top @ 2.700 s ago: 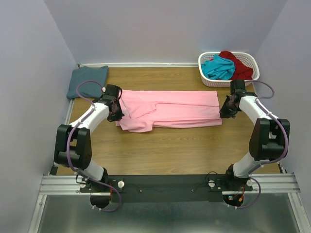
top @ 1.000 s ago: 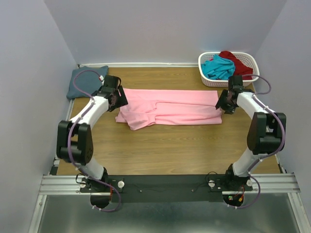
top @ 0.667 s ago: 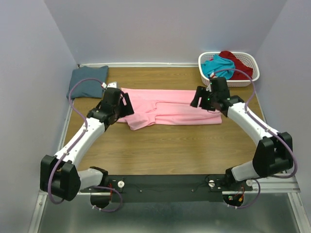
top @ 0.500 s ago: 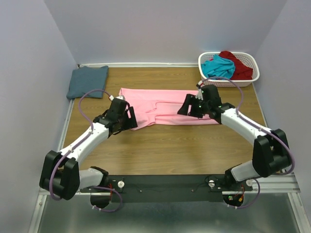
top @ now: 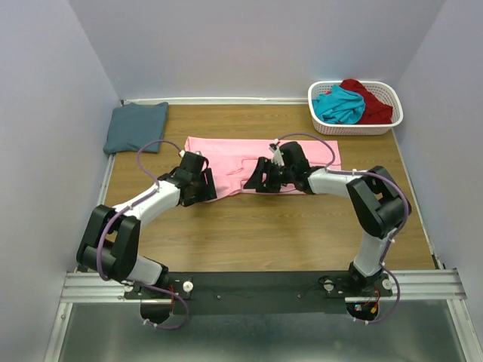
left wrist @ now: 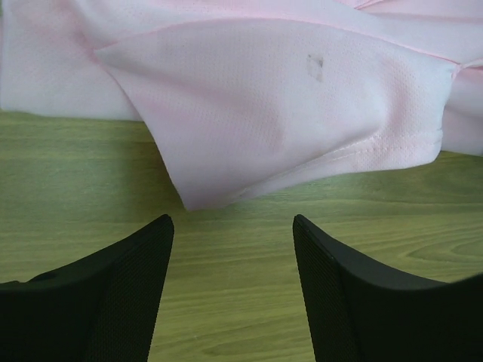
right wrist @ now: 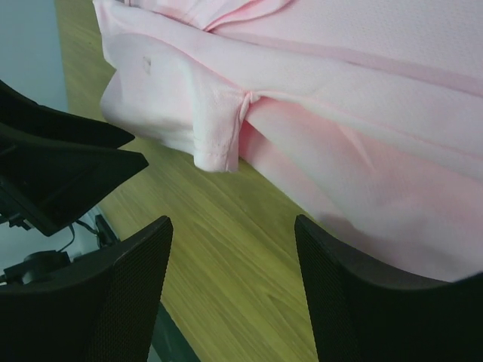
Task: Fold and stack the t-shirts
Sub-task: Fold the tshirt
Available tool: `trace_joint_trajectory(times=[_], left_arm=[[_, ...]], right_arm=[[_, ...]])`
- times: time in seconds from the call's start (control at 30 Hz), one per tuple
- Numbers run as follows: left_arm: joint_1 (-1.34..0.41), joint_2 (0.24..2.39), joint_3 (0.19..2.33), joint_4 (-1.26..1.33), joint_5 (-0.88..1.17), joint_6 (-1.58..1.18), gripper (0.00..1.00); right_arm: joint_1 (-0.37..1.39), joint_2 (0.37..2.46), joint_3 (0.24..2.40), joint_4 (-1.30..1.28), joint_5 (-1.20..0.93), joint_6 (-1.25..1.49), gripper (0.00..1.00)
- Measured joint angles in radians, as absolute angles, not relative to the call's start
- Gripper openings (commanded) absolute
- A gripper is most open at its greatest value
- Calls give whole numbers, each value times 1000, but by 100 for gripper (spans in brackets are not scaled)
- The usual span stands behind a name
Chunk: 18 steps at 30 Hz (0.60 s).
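Observation:
The light pink t-shirt (top: 230, 153) lies flat on the table as a long band, left to right, with a sleeve (right wrist: 217, 130) sticking out at its near left edge. My left gripper (top: 202, 185) is low over the wood just in front of that left corner, open and empty; in its wrist view the pink cloth (left wrist: 264, 113) lies just beyond the gripper (left wrist: 230, 226). My right gripper (top: 260, 179) hovers at the shirt's near edge, mid-length, pointing left, also open and empty (right wrist: 232, 226). A slate blue-grey t-shirt (top: 136, 126) lies folded at the far left. Teal (top: 338, 104) and dark red (top: 371, 102) t-shirts sit crumpled in the basket.
The white slotted basket (top: 355, 127) stands at the far right corner. Purple-grey walls enclose the wooden table (top: 264, 234) on three sides. The left gripper's black body (right wrist: 60, 166) shows close by in the right wrist view.
My right gripper left the shirt's right end and swung inward, to mid-length at its near edge; my left gripper shifted only a little, still at the left end. The pink shirt stays where it was laid.

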State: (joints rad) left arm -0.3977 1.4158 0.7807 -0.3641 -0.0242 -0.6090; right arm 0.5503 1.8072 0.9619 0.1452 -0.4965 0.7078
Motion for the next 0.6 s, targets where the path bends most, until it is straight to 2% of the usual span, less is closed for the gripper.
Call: trace_joint_trajectory(times=[0.33,0.6], left_arm=[[-400,1512,844,-341,-42,-580,53],[-400,1543,860,-347,-43,-562,21]], right_arm=[[564,1938,1045,246,-546,762,70],[578,2009,1091,268,-565,784,67]])
